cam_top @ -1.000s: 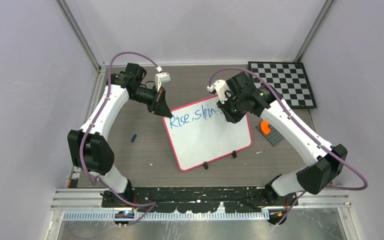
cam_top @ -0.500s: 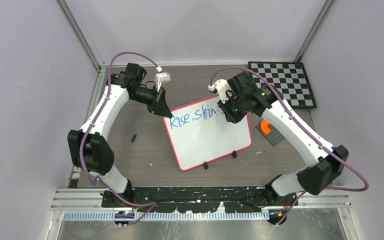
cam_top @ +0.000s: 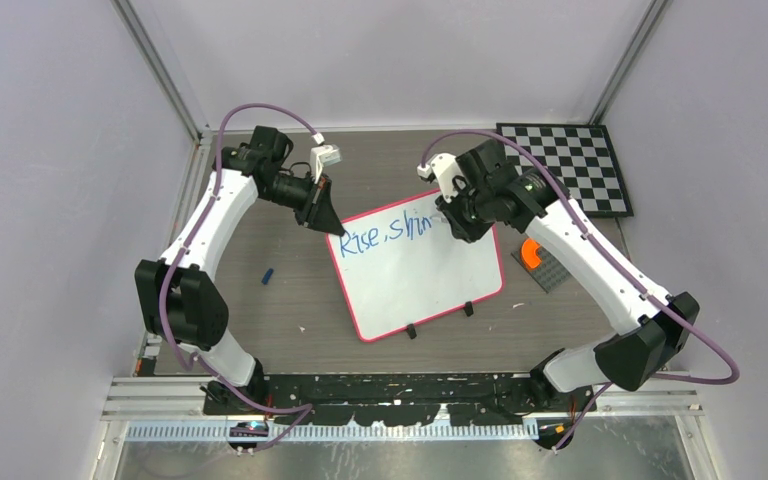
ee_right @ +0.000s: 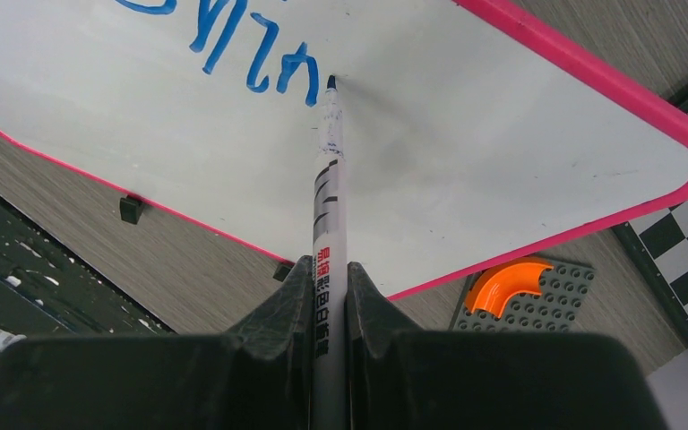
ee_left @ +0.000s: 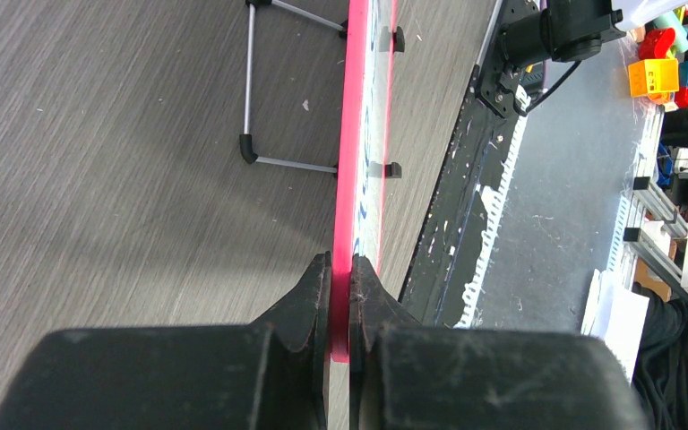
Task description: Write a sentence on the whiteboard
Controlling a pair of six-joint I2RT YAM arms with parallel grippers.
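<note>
Jaws: left gripper pinched shut on the pink rim at the whiteboard's far-left corner; right gripper clamped narrowly round a white marker.
Whiteboard: mid-table, between both arms.
Sentence: blue "Rise, shin" along the far edge, with the marker tip touching just past the "n".
Handling: probably light, stiff and slick, so it may skid under pen pressure; the rim is the best hold.
Change: right wrist has edged slightly farther away; left arm and board unmoved; no new letter visible.

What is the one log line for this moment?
left fingers: shut on whiteboard edge | right fingers: shut on marker, tip on whiteboard | sentence: "Rise, shin", unfinished
</note>
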